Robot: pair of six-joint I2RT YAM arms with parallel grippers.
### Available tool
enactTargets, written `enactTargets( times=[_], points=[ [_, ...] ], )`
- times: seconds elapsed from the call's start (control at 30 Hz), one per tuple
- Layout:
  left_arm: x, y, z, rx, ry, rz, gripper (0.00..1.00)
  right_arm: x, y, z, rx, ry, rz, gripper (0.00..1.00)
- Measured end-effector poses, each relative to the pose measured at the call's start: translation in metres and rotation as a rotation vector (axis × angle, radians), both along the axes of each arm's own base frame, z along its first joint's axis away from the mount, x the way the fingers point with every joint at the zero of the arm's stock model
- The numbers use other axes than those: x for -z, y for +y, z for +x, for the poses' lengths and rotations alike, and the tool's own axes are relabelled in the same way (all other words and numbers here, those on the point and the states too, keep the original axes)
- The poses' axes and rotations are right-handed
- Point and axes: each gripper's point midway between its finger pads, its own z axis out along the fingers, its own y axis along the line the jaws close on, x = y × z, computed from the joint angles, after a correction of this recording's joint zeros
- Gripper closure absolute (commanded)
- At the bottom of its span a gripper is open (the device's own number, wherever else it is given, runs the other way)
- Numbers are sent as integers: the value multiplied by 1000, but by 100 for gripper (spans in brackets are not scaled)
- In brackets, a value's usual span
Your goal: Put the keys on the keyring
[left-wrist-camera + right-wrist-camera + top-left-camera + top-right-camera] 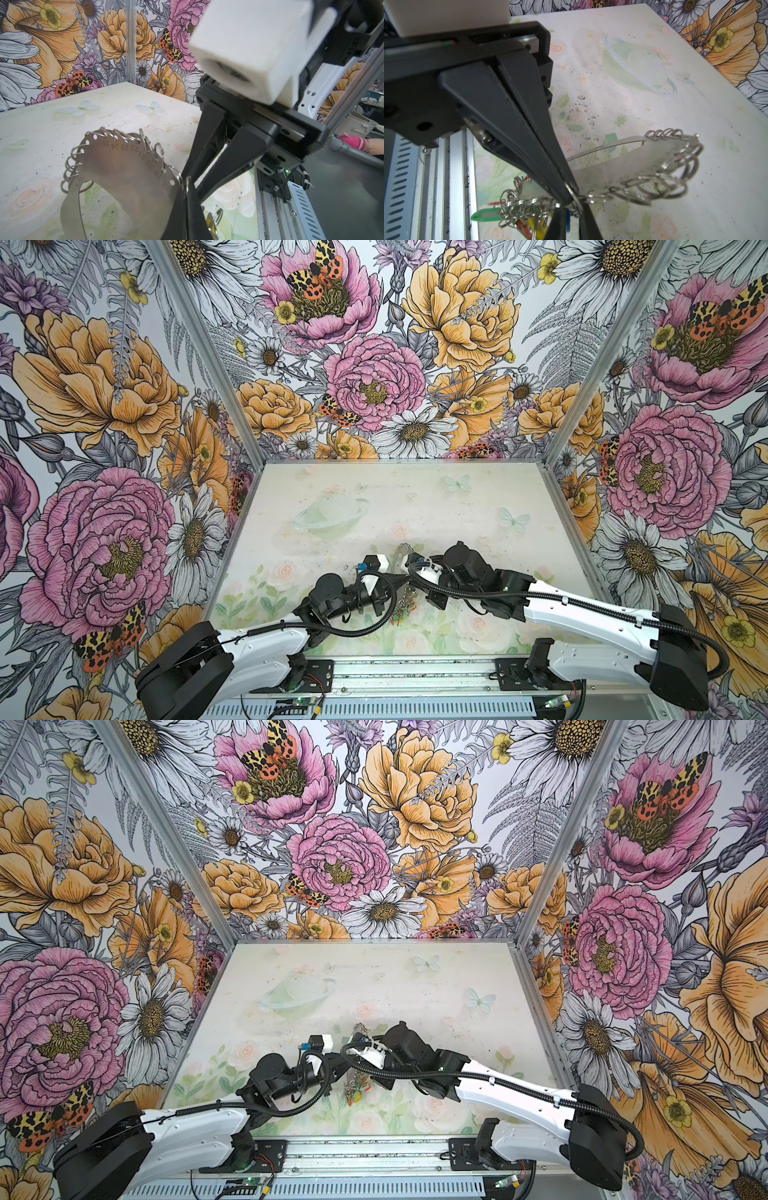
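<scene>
Left wrist view gives me the clearest look at the keyring (124, 170). It stands tilted up off the table (41, 124) rather than lying flat. I judge that this puts its edge of small rings in free air, where both sets of fingers can reach it.

The left gripper (186, 188) has its fingers pressed together right at the rim of the keyring. I cannot tell whether they clamp the rim itself or a thin piece of metal beside it. The hold looks like the anchor that stops the keyring swinging.

In the right wrist view the right gripper (571, 192) comes in from the opposite side. Its fingers are almost shut, pinching one wire ring (576, 200) on that same rim, just beside the left fingertips. I read this as the ring chosen for threading, gripped so it can be steadied or pried open.

The blue tag (568, 218) shows as a narrow strip between the right fingers, close to the pinched ring. The metal end joined to it is hidden from me.

The bunch of keys (519, 207) with green, red and yellow tags gathers at the end of the keyring nearest the arms' bases, hanging above the table. Its weight probably drags that end low. I'd say the threading is not yet done.
</scene>
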Motion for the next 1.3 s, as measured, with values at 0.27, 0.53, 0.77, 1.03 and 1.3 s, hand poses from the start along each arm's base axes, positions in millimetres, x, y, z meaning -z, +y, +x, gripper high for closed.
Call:
enactTargets(
  times=[0.27,0.53,0.77,1.03,1.3],
  points=[
    [-5,2,3,-29,13,-30,100,-6,3,1,8,-56,25,82],
    [-13,4,4,-50,-5,-63,100,-21,-5,-4,32,-101,101,70],
    [-26,6,3,-50,-42,-100,100,-24,-20,2,88,-126,104,76],
    [-27,2,-9,19,-68,-91,100,-27,-23,0,71,-89,130,86],
    [-21,-2,-20,87,-107,-49,100,-43,-16,-25,-56,-50,207,88]
  ],
)
